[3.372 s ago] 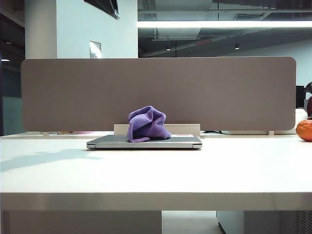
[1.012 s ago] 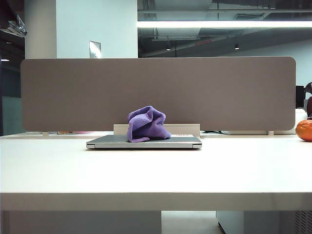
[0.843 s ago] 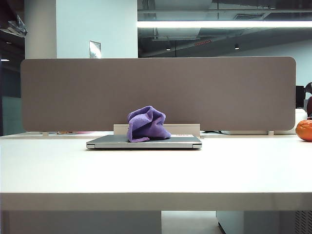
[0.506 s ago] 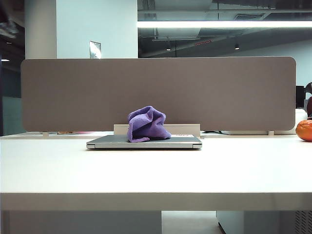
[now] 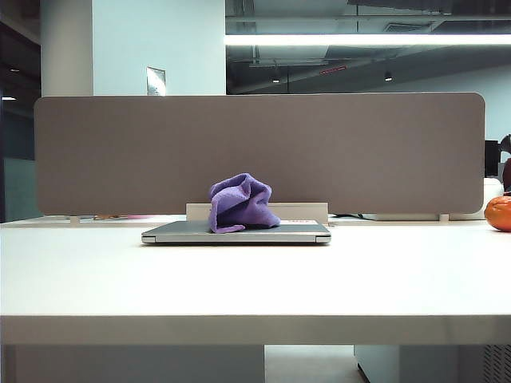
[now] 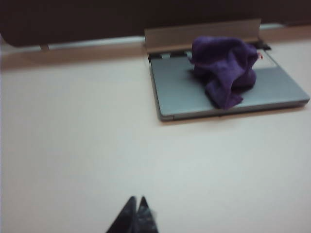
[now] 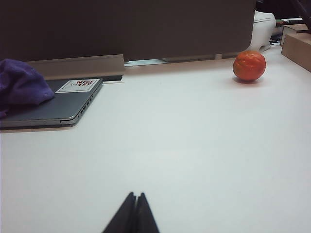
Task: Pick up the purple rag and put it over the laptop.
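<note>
The purple rag (image 5: 241, 203) sits bunched in a loose heap on top of the closed laptop (image 5: 236, 232), toward its front edge and slightly left of centre in the exterior view. It covers only part of the lid; the grey surface shows on both sides of it. A fold of the cloth hangs down toward the front of the lid in the left wrist view, where the purple rag (image 6: 224, 70) lies on the laptop (image 6: 180, 95).

The laptop lies flat on the white desk (image 5: 255, 279). A white sticker with red lettering (image 7: 79, 84) marks one rear corner of its lid. Just behind it stands a low pale bar (image 5: 303, 211), and behind that a grey partition panel (image 5: 259, 152).

An orange ball (image 7: 249, 65) rests on the desk well off to the right, apart from the laptop.

The left gripper (image 6: 137, 211) has its fingers pressed together, holding nothing, above bare desk well short of the laptop. The right gripper (image 7: 134, 206) is likewise closed and empty above bare desk.
</note>
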Controlling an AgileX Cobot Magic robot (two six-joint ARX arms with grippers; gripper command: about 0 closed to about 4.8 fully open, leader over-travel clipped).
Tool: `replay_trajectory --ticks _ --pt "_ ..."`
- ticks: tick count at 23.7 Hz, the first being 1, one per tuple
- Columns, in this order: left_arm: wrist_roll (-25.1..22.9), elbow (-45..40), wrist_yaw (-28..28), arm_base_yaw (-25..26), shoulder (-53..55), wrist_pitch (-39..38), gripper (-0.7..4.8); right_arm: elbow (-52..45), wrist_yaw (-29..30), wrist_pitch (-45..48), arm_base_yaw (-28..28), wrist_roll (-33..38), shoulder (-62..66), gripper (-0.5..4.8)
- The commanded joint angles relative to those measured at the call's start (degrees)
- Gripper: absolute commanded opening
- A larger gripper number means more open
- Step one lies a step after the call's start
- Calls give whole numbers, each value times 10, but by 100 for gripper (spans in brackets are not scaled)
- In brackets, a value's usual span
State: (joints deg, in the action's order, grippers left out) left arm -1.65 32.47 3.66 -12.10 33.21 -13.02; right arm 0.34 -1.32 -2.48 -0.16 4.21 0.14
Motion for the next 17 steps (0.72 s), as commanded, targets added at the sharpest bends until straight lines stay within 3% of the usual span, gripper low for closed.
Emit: replay_trajectory --ticks 1,17 --pt "0 -54 1 7 -33 70 -6 -2 -1 6 0 -2 -1 22" --pt "41 -287 0 58 -219 209 -6 -2 -1 6 0 -2 -1 22"
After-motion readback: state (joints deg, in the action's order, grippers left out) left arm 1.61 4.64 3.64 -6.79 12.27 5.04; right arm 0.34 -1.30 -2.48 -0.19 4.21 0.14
